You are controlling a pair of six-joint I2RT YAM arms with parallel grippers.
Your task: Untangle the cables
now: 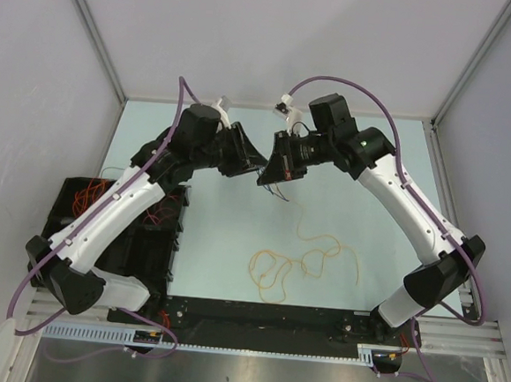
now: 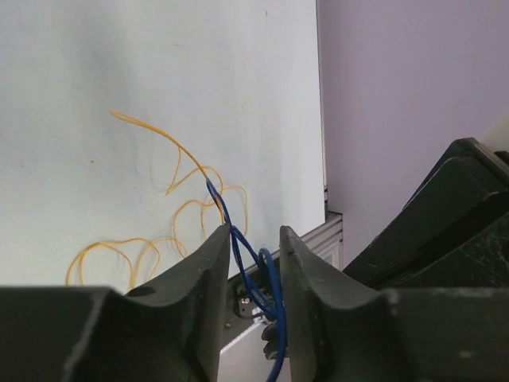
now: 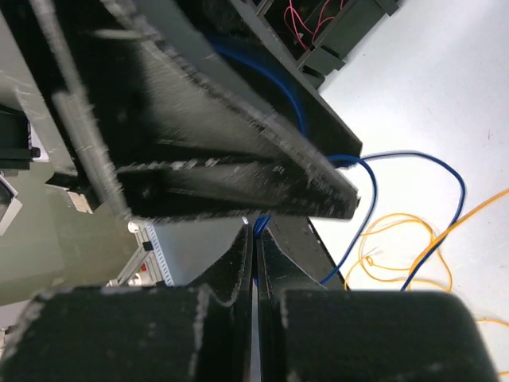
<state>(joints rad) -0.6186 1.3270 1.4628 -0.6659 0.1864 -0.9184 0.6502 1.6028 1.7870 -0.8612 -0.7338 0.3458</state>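
My two grippers meet in the air over the far middle of the table. A dark blue cable (image 2: 266, 274) runs in loops between the fingers of my left gripper (image 2: 253, 232), whose jaws stand apart around it. My right gripper (image 3: 256, 227) is shut on the same blue cable (image 3: 367, 191), which comes out at its fingertips. From above, the left gripper (image 1: 257, 166) and the right gripper (image 1: 272, 176) nearly touch, and a short bit of blue cable (image 1: 282, 195) hangs below them. A yellow-orange cable (image 1: 307, 261) lies in curly loops on the table, its upper end rising toward the blue one (image 2: 183, 151).
A black bin (image 1: 158, 245) stands at the table's left edge under my left arm, with red and orange wires (image 1: 87, 197) in it. A black rail (image 1: 263, 320) runs along the near edge. Grey walls close the sides and back.
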